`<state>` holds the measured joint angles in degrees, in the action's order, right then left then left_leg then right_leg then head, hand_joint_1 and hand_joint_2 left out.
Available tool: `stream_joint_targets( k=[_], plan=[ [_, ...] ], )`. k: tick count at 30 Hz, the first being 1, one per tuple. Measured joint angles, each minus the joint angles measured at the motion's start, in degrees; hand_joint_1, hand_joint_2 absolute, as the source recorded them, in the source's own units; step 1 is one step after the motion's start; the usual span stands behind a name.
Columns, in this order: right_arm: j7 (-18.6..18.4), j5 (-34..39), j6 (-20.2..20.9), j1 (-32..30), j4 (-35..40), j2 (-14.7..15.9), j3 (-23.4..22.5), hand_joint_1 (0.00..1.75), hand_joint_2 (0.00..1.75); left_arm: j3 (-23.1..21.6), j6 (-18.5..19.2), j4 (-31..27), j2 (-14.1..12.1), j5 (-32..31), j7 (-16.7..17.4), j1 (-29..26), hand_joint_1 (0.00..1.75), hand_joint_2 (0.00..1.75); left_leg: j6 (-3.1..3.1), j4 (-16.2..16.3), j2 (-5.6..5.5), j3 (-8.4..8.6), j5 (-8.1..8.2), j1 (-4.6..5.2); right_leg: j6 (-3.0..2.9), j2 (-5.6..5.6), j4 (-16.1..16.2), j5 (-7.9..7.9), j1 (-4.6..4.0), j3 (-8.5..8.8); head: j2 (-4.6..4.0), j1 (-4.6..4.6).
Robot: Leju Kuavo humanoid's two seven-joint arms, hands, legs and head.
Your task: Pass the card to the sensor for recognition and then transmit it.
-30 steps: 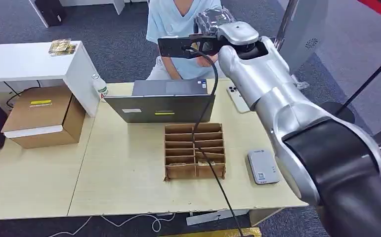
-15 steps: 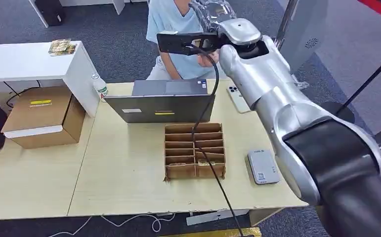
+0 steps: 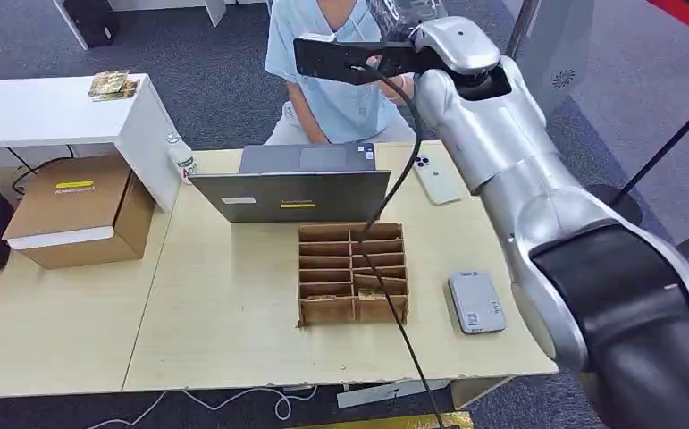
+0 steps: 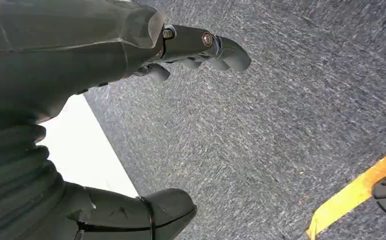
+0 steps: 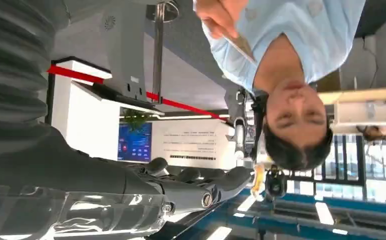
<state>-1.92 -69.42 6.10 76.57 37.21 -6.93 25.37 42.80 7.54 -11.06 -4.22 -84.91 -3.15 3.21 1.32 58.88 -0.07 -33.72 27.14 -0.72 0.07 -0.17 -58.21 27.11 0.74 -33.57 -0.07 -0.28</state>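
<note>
Right hand [image 5: 190, 187] is raised toward the person [image 3: 336, 80], nothing seen held | card [image 5: 238, 45], apparently thin, stiff, light, is pinched by person's hand [image 5: 218, 17] beyond the fingertips | best gripped at an edge | left hand [image 4: 201, 47] hangs released.

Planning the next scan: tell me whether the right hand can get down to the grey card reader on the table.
Probably yes: the card reader lies uncovered on the table's right side below the raised right arm, and the right hand looks empty.
</note>
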Motion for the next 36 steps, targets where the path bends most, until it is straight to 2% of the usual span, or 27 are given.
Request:
stream_joint_targets(
  k=[3, 6, 7, 8, 18, 22, 26, 30, 34, 36],
  plan=[
    [-0.13, 0.24, 0.15, -0.21, 0.61, 0.28, -0.11, 0.00, 1.75, 0.00, -0.02, 0.00, 0.00, 0.00, 0.00, -0.01, 0.00, 1.75, 0.00, 0.00, 0.00, 0.00, 0.00, 0.00, 0.00, 0.00, 0.00, 0.00, 0.00, 0.00, 0.00, -0.02],
    [-1.51, 2.99, 1.72, -3.95, 9.68, 3.95, -1.31, 0.00, 1.75, 0.00, -0.11, 0.00, 0.00, 0.00, 0.18, -0.13, 0.00, 1.75, 0.00, 0.00, -0.05, -0.01, 0.00, 0.01, 0.00, -0.05, 0.03, 0.00, 0.00, 0.02, 0.00, -0.02],
    [-1.20, 8.86, 4.93, -8.84, 19.41, 8.36, -3.99, 0.00, 1.75, 0.09, -0.37, 0.00, 0.00, 0.02, 0.66, -0.25, 0.00, 1.75, -0.02, 0.01, -0.03, -0.01, 0.02, 0.01, 0.01, -0.05, 0.05, 0.00, 0.00, 0.03, 0.00, 0.00],
    [-0.50, 11.24, 5.68, -10.39, 21.77, 9.40, -5.01, 0.00, 1.75, 0.11, -0.42, 0.00, 0.00, 0.02, 0.72, -0.27, 0.00, 1.75, -0.02, 0.01, -0.03, -0.01, 0.02, 0.02, 0.01, -0.05, 0.05, 0.00, 0.00, 0.02, 0.00, -0.02],
    [3.26, 25.82, 5.62, -24.16, 38.21, 19.13, -11.30, 0.00, 1.75, 1.55, -1.25, 0.00, 0.11, 0.09, 1.44, -0.58, 0.00, 1.75, -0.05, 0.01, -0.04, -0.01, 0.06, 0.00, 0.01, -0.06, 0.07, 0.01, 0.01, 0.02, 0.00, -0.02],
    [6.19, 35.05, 7.06, -30.83, 43.67, 22.95, -14.16, 0.00, 1.75, 1.90, -1.40, 0.00, 0.11, 0.09, 1.44, -0.81, 0.00, 1.75, -0.06, 0.01, -0.05, -0.02, 0.08, 0.00, 0.02, -0.08, 0.08, 0.01, 0.00, 0.03, 0.00, 0.00],
    [9.80, 48.54, 8.59, -37.98, 47.88, 24.59, -17.38, 0.00, 1.75, 2.47, -1.51, 0.00, 0.11, 0.07, 1.40, -0.78, 0.00, 1.75, -0.11, 0.01, -0.03, -0.02, 0.12, 0.00, 0.03, -0.07, 0.09, 0.02, 0.01, 0.03, 0.00, -0.02],
    [12.97, 61.12, 8.18, -45.16, 51.01, 25.24, -20.26, 0.00, 1.75, 2.97, -1.55, 0.00, 0.11, 0.09, 1.11, -0.82, 0.00, 1.75, -0.11, 0.00, -0.04, -0.02, 0.12, 0.00, 0.03, -0.08, 0.09, 0.03, 0.01, 0.03, 0.00, -0.02],
    [15.26, 69.12, 7.60, -52.92, 54.27, 25.31, -22.18, 0.00, 1.75, 3.19, -1.62, 0.00, 0.11, 0.09, 0.92, -0.81, 0.00, 1.75, -0.09, -0.01, -0.03, -0.02, 0.14, 0.00, 0.03, -0.07, 0.09, 0.04, 0.00, 0.03, 0.00, -0.02],
    [16.02, 69.92, 6.95, -56.85, 55.88, 25.31, -22.49, 0.00, 1.75, 3.48, -1.73, 0.00, 0.15, 0.09, 0.92, -0.85, 0.00, 1.75, -0.09, -0.02, -0.04, -0.04, 0.15, 0.00, 0.05, -0.08, 0.09, 0.07, 0.00, 0.03, 0.00, 0.00]
  ],
)
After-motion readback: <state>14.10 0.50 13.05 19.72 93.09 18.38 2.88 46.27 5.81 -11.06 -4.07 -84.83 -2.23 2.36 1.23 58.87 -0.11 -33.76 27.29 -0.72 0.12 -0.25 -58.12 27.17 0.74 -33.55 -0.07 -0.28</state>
